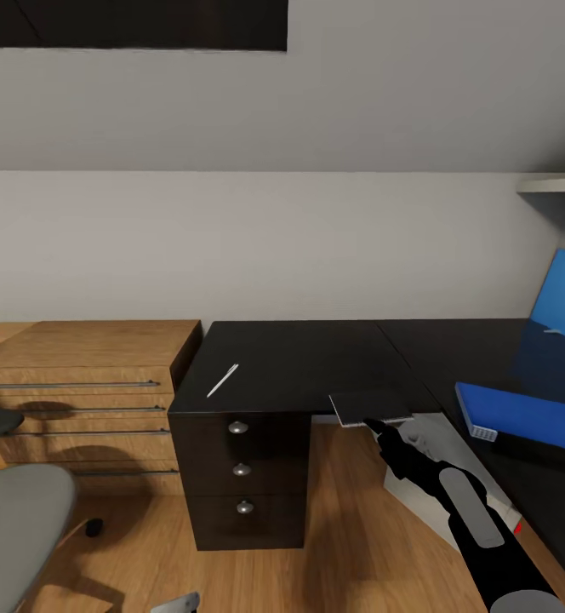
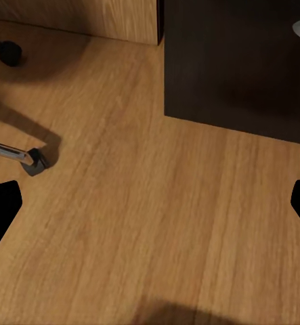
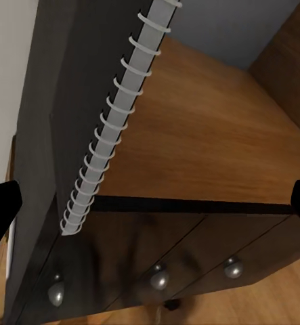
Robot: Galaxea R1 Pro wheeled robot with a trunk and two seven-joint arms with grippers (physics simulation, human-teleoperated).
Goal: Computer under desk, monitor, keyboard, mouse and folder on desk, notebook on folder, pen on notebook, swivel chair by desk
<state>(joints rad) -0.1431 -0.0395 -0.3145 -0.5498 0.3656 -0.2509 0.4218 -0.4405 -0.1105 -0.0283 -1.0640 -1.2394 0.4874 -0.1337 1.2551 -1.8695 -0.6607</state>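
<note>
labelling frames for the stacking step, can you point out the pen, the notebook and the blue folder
pen [image 1: 223,380]: head view, middle of its white shaft, lying on the desk.
notebook [image 1: 369,405]: head view, middle of its dark cover, at the desk's edge.
folder [image 1: 521,410]: head view, middle of its blue cover.

R arm comes in from 5 o'clock in head view, forearm angled toward 11, black w/ grey panels. R gripper [image 1: 376,423] at its tip, fingers pinched on the notebook [image 1: 370,407] edge. R wrist cam: dark fingertips [image 3: 1,206] at both frame sides. L wrist cam: L fingertips [image 2: 1,206] wide apart, pointing down at floor.
</note>
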